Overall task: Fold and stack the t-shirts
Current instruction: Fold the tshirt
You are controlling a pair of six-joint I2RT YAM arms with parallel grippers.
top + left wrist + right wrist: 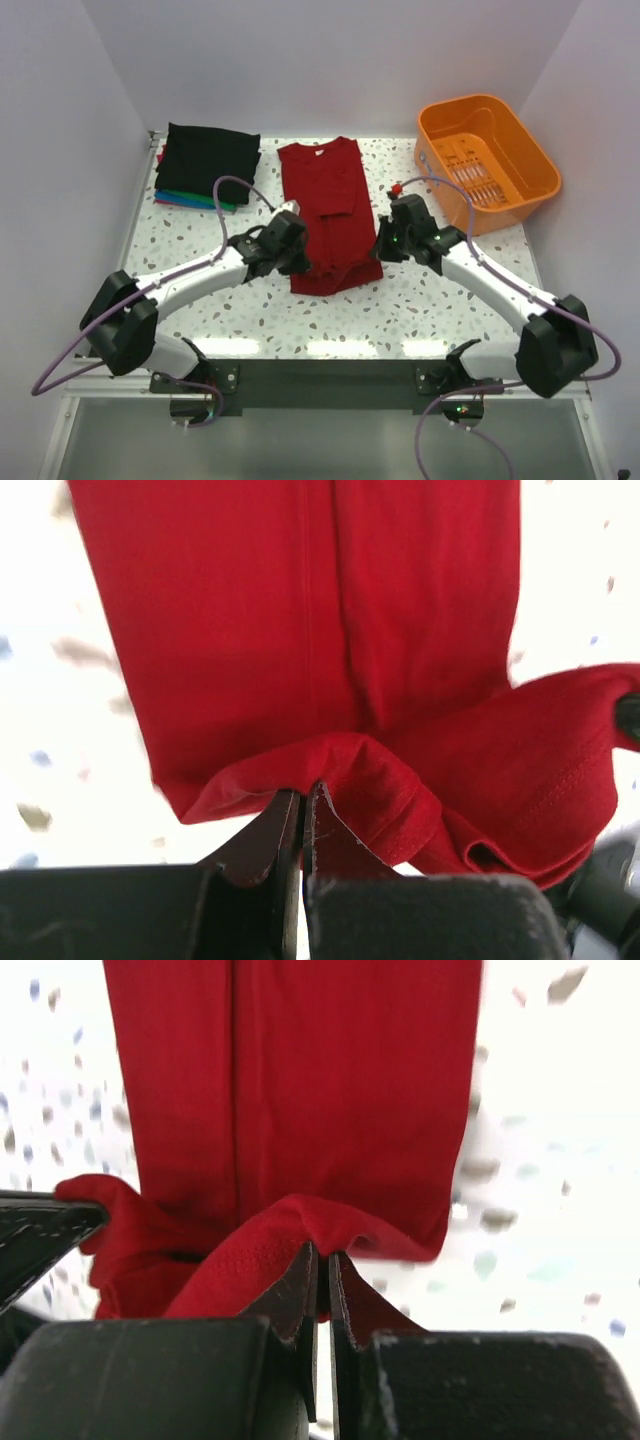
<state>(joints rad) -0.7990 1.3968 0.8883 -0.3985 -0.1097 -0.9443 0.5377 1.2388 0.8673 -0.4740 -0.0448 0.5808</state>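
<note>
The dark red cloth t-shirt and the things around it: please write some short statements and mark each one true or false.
1. The left gripper is shut on the near hem of the dark red cloth t-shirt. True.
2. The right gripper is open and holds nothing. False: it is shut on the same hem.
3. A folded black cloth shirt tops the stack at the far left. True.
4. The red t-shirt lies in the orange plastic basket. False: it lies on the speckled table, left of the basket.
</note>
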